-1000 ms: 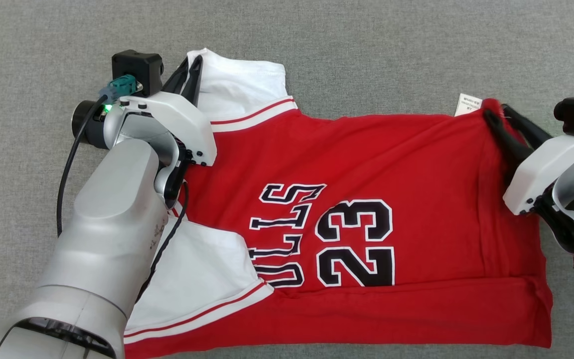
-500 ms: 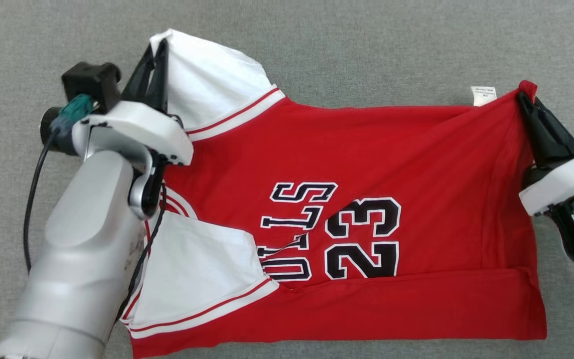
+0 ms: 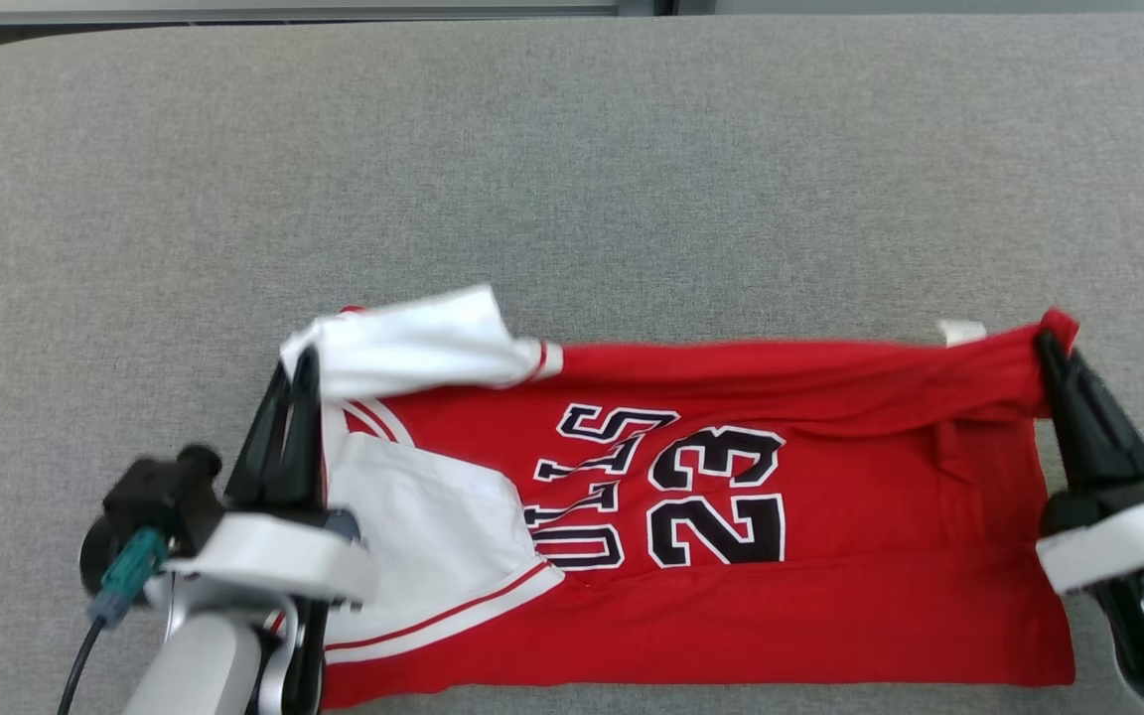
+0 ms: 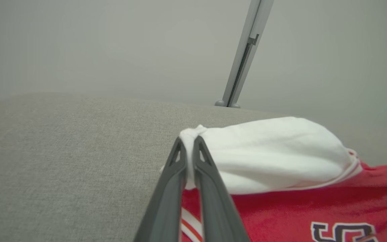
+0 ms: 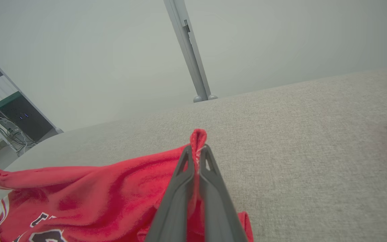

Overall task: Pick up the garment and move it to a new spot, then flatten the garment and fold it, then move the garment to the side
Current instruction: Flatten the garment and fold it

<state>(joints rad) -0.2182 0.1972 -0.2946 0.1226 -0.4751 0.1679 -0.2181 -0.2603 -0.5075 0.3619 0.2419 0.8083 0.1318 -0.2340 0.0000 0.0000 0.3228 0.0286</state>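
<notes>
Red jersey (image 3: 830, 596) is lying printed side up on the grey cloth surface (image 3: 572, 169), in the part nearest me, and its far edge is hanging raised and pulled taut between my two grippers while the near edge is resting flat. My left gripper (image 3: 302, 359) is pinching the tip of the far white sleeve (image 3: 413, 343), fingers closed tight on the cloth. My right gripper (image 3: 1046, 343) is clamping the far red hem corner, just beside the small white tag (image 3: 959, 331), fingers likewise squeezed together on the fabric.
</notes>
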